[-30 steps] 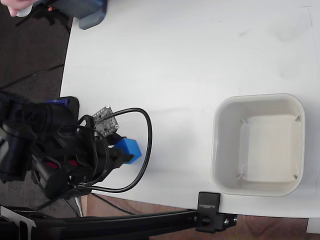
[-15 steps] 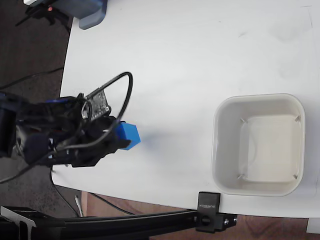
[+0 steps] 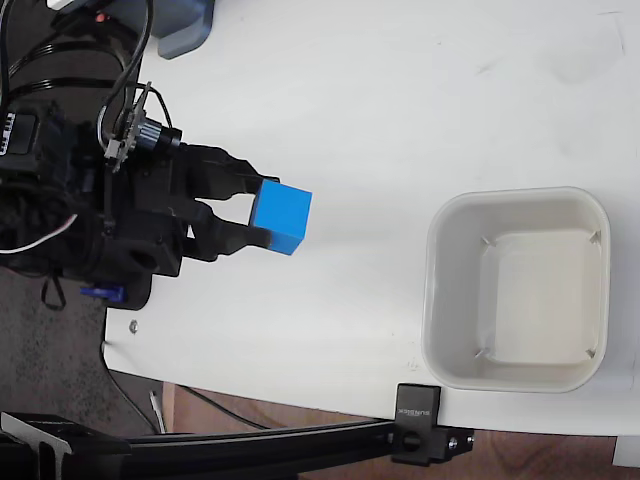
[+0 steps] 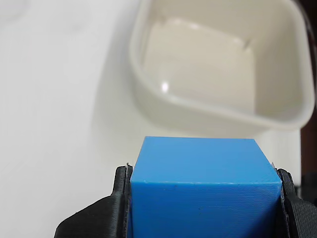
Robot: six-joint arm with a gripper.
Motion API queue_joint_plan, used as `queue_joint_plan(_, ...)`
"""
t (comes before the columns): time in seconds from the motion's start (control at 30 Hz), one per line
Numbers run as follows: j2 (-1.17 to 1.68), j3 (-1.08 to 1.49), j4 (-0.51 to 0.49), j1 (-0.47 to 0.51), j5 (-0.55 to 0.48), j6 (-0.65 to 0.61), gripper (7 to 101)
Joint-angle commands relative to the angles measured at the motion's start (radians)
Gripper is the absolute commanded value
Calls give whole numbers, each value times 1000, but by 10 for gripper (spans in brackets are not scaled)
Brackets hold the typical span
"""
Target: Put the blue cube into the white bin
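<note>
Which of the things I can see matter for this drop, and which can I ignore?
Part of the job:
- blue cube, clamped in the gripper
- white bin, nothing inside it

Just lying about:
- grey-blue box at the table's top edge, fixed view
- black clamp on the table's lower edge

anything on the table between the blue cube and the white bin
Nothing: in the fixed view only bare white table separates the blue cube, held in the end effector, from the white bin. The wrist view agrees.
</note>
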Motion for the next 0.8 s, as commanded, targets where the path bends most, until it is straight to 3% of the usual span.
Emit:
queue_joint_plan(0.03, 49, 51, -287, 37, 14, 48, 567)
queue_joint_plan(0.37, -187, 89, -765, 123, -48, 129, 556)
queue_joint_plan(0.8, -646, -104, -1150, 181, -158, 207, 530)
